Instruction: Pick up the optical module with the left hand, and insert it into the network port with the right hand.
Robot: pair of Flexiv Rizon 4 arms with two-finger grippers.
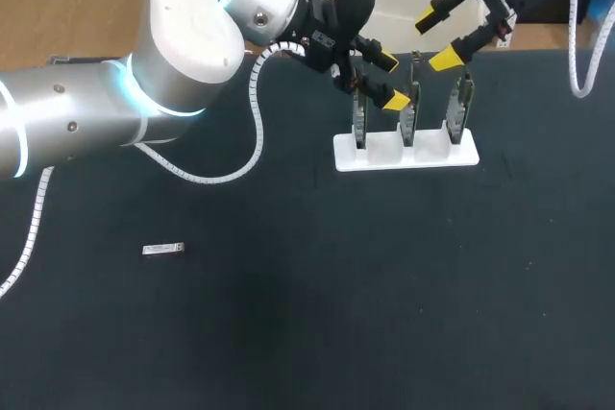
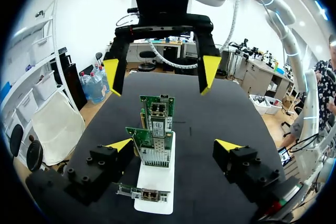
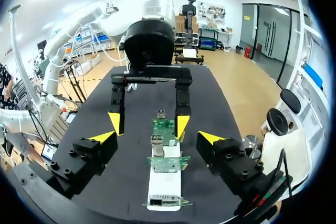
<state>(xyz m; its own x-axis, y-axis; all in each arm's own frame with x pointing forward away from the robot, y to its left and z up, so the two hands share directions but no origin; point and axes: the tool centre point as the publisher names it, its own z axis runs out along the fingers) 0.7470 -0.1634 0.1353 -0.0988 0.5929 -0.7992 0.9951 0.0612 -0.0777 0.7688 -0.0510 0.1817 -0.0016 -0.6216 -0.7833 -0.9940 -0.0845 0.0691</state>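
A small silver optical module [image 1: 163,250] lies flat on the black table, far left of both grippers. A white stand [image 1: 384,156] holds three upright green network cards [image 1: 410,108]. My left gripper [image 1: 390,80] hangs open at the stand's left end, nothing between its fingers. My right gripper [image 1: 436,38] is open above and behind the right cards. In the left wrist view my left gripper [image 2: 173,145] straddles the cards [image 2: 157,119], facing the right gripper [image 2: 160,74]. The right wrist view shows my right gripper [image 3: 156,137] open over the cards [image 3: 164,129]. I cannot tell if a port holds a module.
The stand [image 3: 164,184] is near the table's far edge. The big silver left arm [image 1: 183,36] crosses the upper left of the head view, with its white coiled cable [image 1: 252,141] drooping onto the table. Dark tabletop [image 1: 384,285] spreads in front of the stand.
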